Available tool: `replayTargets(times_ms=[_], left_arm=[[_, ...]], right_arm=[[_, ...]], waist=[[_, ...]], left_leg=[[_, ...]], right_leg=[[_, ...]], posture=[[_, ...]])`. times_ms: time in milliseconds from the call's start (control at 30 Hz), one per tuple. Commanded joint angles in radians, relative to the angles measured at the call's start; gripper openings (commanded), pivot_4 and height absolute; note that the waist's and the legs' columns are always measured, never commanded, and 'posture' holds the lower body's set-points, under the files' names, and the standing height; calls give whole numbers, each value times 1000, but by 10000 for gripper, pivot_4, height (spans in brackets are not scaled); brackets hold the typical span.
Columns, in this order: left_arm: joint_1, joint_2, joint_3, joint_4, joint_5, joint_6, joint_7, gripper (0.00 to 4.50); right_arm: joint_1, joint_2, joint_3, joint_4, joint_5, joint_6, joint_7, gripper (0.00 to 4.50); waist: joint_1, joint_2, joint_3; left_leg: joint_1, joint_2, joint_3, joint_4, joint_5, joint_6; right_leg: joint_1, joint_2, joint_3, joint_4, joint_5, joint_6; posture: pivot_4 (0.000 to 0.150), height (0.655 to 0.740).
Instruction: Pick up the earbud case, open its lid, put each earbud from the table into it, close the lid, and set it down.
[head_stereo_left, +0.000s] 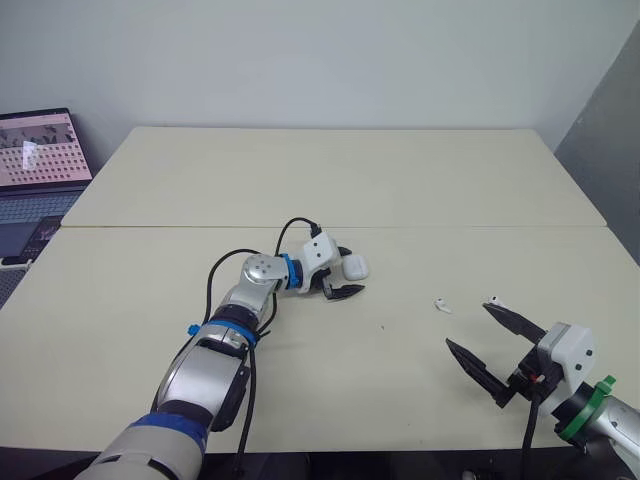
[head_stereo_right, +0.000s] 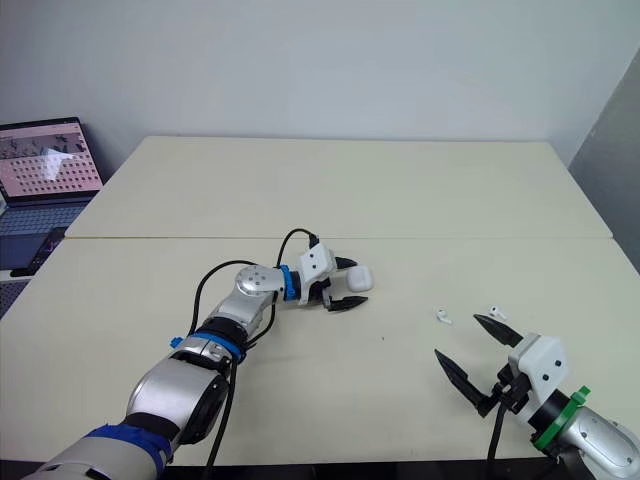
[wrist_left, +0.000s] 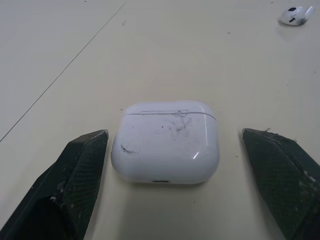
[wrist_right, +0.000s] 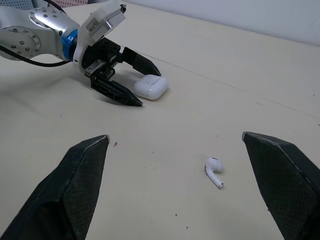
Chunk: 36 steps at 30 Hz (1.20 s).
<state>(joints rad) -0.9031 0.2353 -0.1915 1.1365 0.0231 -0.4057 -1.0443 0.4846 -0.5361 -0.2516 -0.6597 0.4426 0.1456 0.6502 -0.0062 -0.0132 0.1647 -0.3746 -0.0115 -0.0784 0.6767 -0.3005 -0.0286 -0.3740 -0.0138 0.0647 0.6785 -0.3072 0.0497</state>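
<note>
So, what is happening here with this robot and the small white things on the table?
A two-armed robot is starting to pack earbuds away. Its left gripper is open, with one black finger on each side of the small white rounded plastic earbud case, which lies on the pale beige table with its lid closed. The fingers are not touching it. The right gripper hovers open near the two loose white earbuds lying on the table. Nothing is gripped yet.
</note>
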Motion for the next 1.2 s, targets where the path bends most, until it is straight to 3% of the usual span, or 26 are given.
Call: replayTargets(times_ms=[33,333,433,533,567,933,1200], left_arm=[[-26,-18,-4,43,28,-30,-17,45000],[-28,-45,15,79,37,-21,-15,45000],[-25,-54,35,78,26,-3,-14,39122],[-18,-54,35,75,40,-14,-11,29634],[-16,-52,32,75,47,-17,-3,29137],[13,-49,73,17,14,-16,11,29136],[143,-129,150,-314,-148,-17,19,29136]], right_arm=[[-9,1,-8,-40,0,-4,-9,44651],[1,7,-8,-49,-3,-8,-22,44651],[0,6,-8,-46,-3,-9,-23,45000],[-8,2,-9,-40,-1,-7,-21,45000],[-12,0,-10,-37,-1,-6,-19,45000],[-45,13,-5,-51,36,70,-69,45000],[-235,43,14,-118,253,423,-296,45000]], waist=[[0,0,0],[0,0,0],[0,0,0],[0,0,0],[0,0,0],[0,0,0],[-1,0,0]], left_leg=[[0,0,0,0,0,0],[0,0,0,0,0,0],[0,0,0,0,0,0],[0,0,0,0,0,0],[0,0,0,0,0,0],[0,0,0,1,0,0],[-3,1,-1,2,0,0]], right_leg=[[0,0,0,0,0,0],[0,0,0,0,0,0],[0,0,0,0,0,0],[0,0,0,0,0,0],[0,0,0,0,0,0],[0,0,0,1,0,0],[-3,-3,0,2,0,0]], posture=[[1500,7400],[1500,7400],[1500,7400],[1500,7400],[1500,7400],[1500,7400],[1500,7400]])
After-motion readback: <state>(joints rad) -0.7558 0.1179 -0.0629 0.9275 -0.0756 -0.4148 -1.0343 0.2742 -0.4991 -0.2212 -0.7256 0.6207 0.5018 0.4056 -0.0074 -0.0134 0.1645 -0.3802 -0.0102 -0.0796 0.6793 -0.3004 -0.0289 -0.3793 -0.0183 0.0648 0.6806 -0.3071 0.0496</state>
